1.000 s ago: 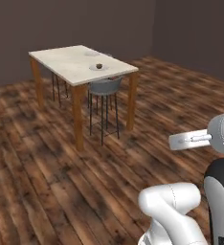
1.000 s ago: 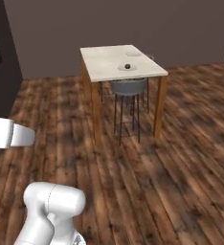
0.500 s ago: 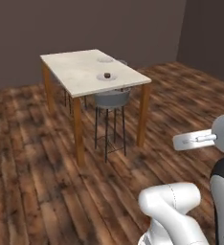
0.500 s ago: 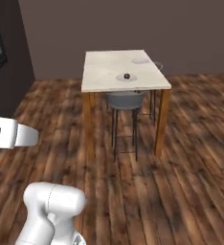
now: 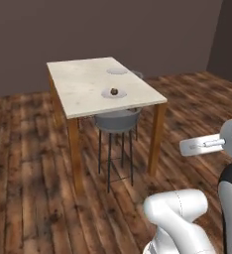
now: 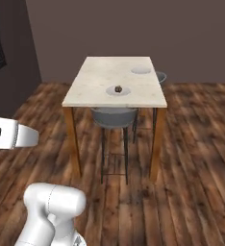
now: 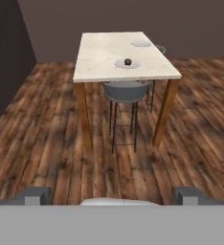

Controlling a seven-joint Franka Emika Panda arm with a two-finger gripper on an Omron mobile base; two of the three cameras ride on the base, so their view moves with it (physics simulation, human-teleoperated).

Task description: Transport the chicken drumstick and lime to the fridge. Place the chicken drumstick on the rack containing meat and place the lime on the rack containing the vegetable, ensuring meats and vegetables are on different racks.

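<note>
Chicken drumstick (image 5: pixel 114 92) (image 6: pixel 118 89) (image 7: pixel 128 61): a small dark-brown piece lying on a shallow white plate (image 5: pixel 114 94) (image 6: pixel 118 91) (image 7: pixel 127 63) near the front edge of a pale-topped table (image 5: pixel 88 84) (image 6: pixel 97 84) (image 7: pixel 102 57) with wooden legs. A second white plate (image 5: pixel 117 71) (image 6: pixel 141 70) (image 7: pixel 141 44) sits farther back on the same top, apart from the first. A grey stool (image 5: pixel 117 120) (image 6: pixel 114 117) (image 7: pixel 126 92) on thin dark legs is tucked beneath the table's front edge. Wooden plank floor (image 5: pixel 29 188) (image 6: pixel 196 158) (image 7: pixel 47 143) lies between table and robot. Gripper (image 7: pixel 112 195): fingertips (image 7: pixel 33 195) spread wide in the hand view, jaws apart with nothing between them, well away from the table.
</note>
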